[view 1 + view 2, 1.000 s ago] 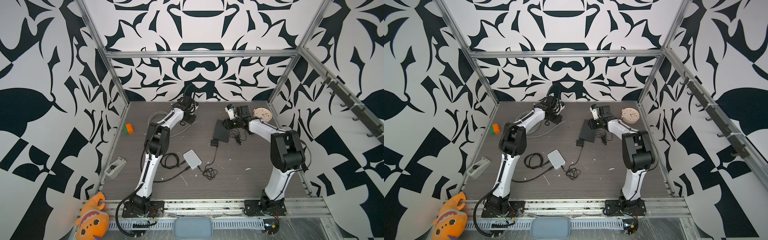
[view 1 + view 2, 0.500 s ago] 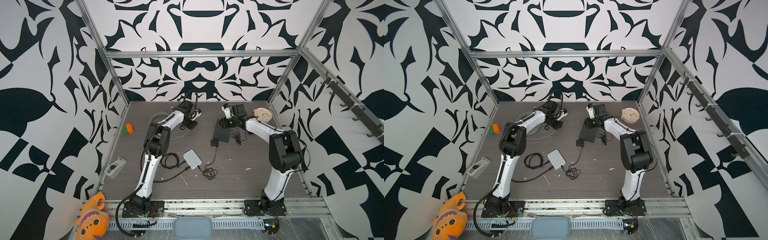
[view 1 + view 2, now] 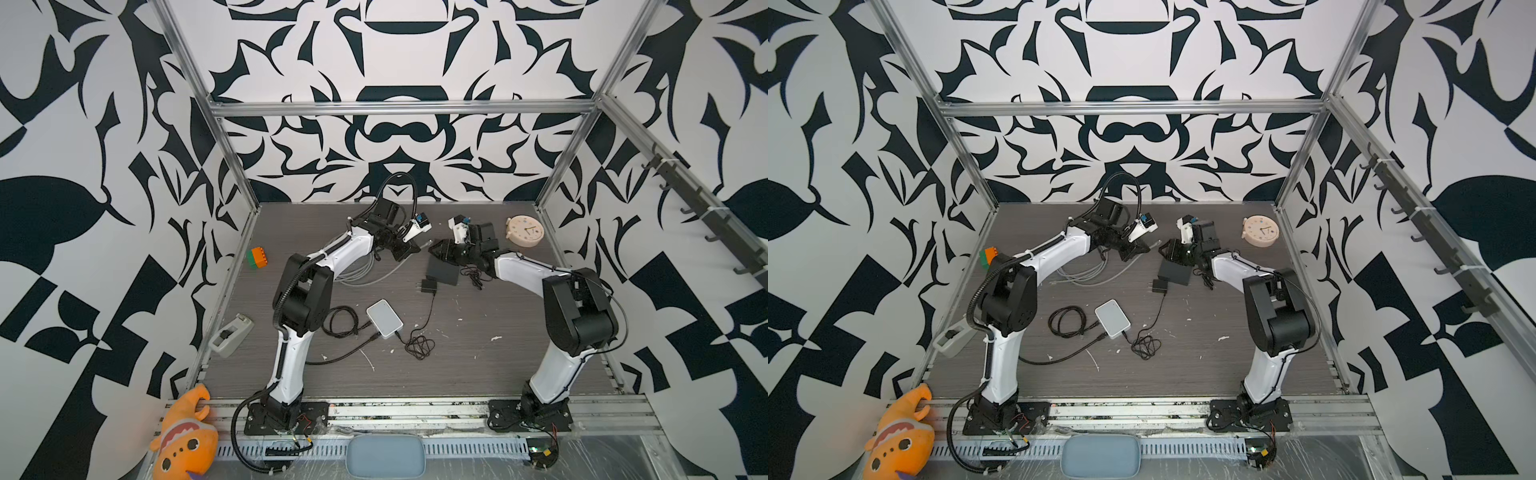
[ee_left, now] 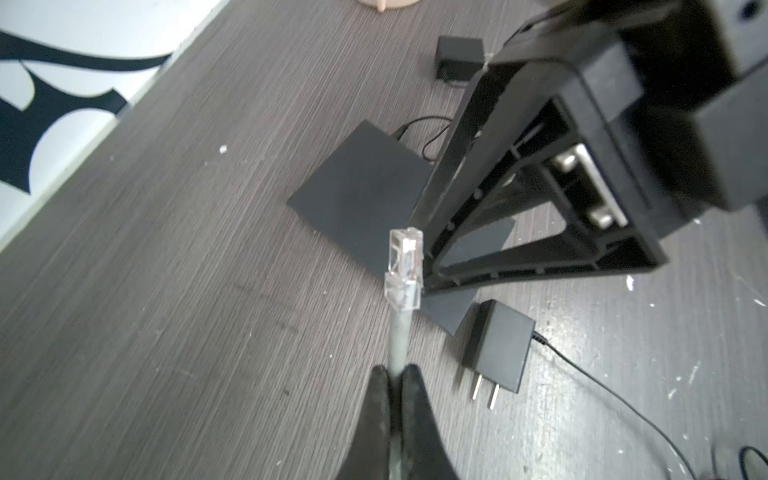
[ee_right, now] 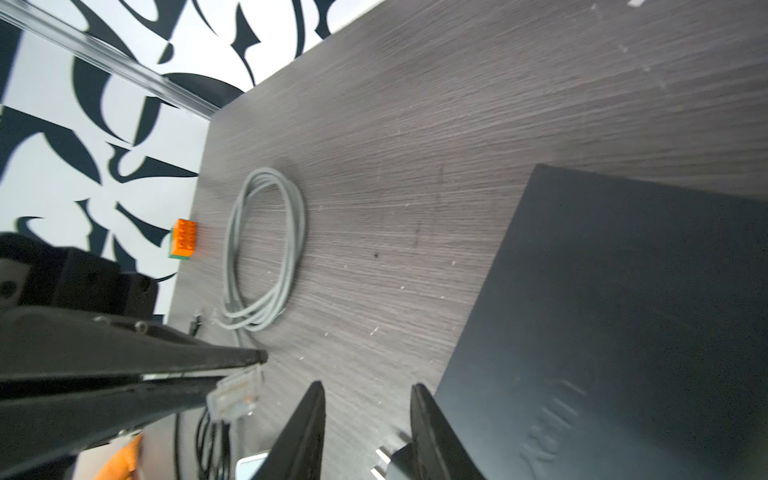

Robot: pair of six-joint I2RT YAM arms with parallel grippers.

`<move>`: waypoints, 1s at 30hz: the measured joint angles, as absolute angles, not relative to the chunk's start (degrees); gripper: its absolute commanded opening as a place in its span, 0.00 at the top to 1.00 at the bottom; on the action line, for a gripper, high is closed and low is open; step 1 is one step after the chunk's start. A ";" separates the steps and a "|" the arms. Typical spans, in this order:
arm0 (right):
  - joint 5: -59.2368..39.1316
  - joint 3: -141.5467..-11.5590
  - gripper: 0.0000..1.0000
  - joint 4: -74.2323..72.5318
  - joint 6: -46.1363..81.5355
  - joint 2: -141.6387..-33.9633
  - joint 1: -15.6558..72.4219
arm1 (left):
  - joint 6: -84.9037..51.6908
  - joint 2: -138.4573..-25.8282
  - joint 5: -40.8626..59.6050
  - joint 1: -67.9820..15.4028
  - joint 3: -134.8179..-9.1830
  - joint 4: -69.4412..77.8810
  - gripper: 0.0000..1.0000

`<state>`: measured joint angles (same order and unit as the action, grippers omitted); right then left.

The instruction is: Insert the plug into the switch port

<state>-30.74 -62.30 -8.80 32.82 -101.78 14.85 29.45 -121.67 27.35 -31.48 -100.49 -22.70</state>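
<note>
A clear plug [image 4: 405, 268] ends a grey cable [image 4: 397, 340]. My left gripper [image 4: 395, 374] is shut on that cable a short way behind the plug and holds it above the table. The switch [image 4: 365, 187] is a flat black box lying on the table just past the plug; its ports do not show. In the right wrist view the plug [image 5: 235, 392] sticks out below the left fingers [image 5: 124, 365]. My right gripper [image 5: 368, 388] stands open and empty beside the switch [image 5: 623, 311]. In both top views the left gripper [image 3: 409, 249] and right gripper [image 3: 436, 249] face each other over the switch [image 3: 442, 270].
The rest of the grey cable lies coiled [image 5: 266, 249] left of the switch. A black power adapter [image 3: 428, 286] with a thin cord, a white box [image 3: 384, 318], a black cable coil [image 3: 343, 322], a clock [image 3: 524, 231], an orange-green brick [image 3: 257, 257] and a grey dispenser [image 3: 230, 334] lie around.
My left gripper shut on the cable and swung right toward the switch, carrying the plug. The right gripper shifted slightly left over the switch's edge.
</note>
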 measured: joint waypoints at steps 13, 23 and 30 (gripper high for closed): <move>-34.52 -58.02 0.61 -13.21 36.49 -93.86 11.75 | 30.39 -121.67 26.09 -31.83 -98.19 -21.39 1.00; -37.34 -59.37 0.61 -15.84 37.08 -99.96 13.85 | 31.18 -121.67 24.45 -33.41 -97.86 -21.21 1.00; -37.47 -60.77 0.66 -15.20 35.83 -102.19 14.09 | 31.16 -121.67 24.32 -33.45 -97.86 -21.12 1.00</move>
